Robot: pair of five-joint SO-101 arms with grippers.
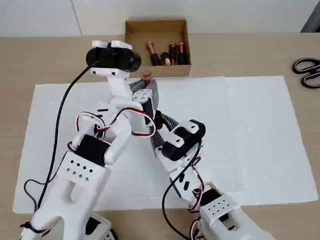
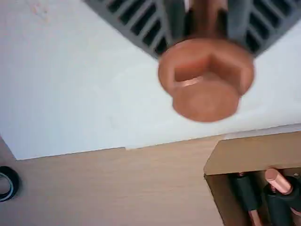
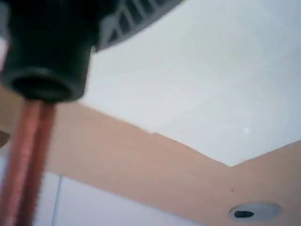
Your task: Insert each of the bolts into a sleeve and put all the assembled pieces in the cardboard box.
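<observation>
While the left claw clamps the bolt just behind its head, close to the box, the right claw is closed on a black sleeve with a copper shaft sticking out of its end. Both are over the white sheet on the desk. Box holds several assembled pieces.

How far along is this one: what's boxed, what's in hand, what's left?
Done: several sleeved bolts lie in the cardboard box. In hand: the left gripper holds a copper bolt near its head, the right gripper holds a black sleeve, and the bolt's shaft meets the sleeve's mouth, so insertion looks under way. Left: seat this bolt fully and put the piece in the box.
</observation>
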